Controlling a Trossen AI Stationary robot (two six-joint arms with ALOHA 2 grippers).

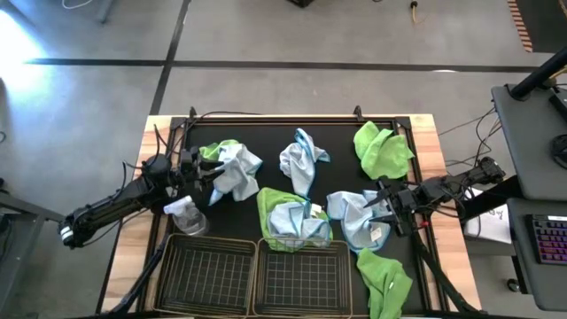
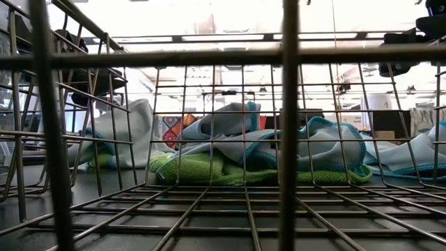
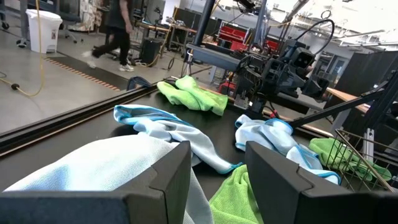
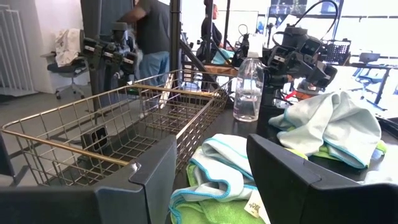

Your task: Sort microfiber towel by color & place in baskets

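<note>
Behind the spray bottle on the bench: left tool, fingers apart, nothing held, right beside a blue and green towel heap, likely ready to pick one. Behind the bottle, toward the middle: one blue towel alone. Just past the bottle: two wire baskets, both bare inside, so sorting not begun. Lying just behind the right basket: green and blue towels. Farther right: right tool, fingers apart, nothing held, over a blue towel. Farthest right: two green towels waiting.
</note>
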